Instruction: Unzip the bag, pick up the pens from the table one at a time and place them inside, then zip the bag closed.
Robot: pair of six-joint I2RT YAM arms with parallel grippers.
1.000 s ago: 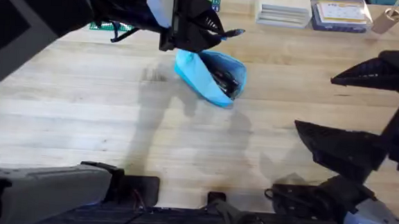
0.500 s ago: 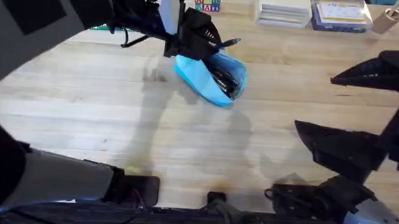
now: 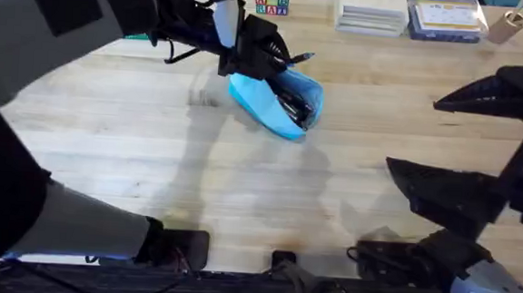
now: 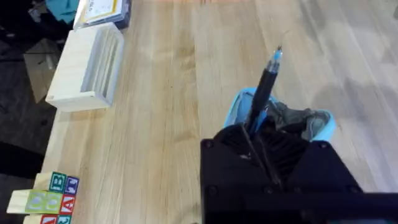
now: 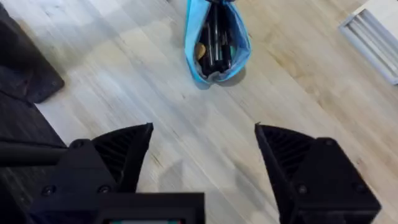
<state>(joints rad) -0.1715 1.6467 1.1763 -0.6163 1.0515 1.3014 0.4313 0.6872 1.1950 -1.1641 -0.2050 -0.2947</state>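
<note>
- Overhead shows the bag point(image 3: 278, 100) lying unzipped on the far middle of the surface point(image 3: 241, 182), its mouth turned toward the right, with dark pens point(image 3: 293, 106) already inside.
- Left gripper point(image 3: 265, 54) hangs just over the bag's far end, its jaws pinching a pen point(image 4: 264, 84) whose bluish tip sticks out beyond them toward the opening.
- Right gripper point(image 5: 202, 158) waits at the near right, well apart from the bag, jaws spread and holding nothing.
- Judged step: putting this pen in. Done well, the tip should go down into the open mouth, in line with the pens lying there, not across the zipper edge.
- Release should come only once most of the shaft is past the fabric lip; otherwise it may tip out.
- Soft fabric may sag, so pressing on the bag's wall risks closing the mouth.
</note>
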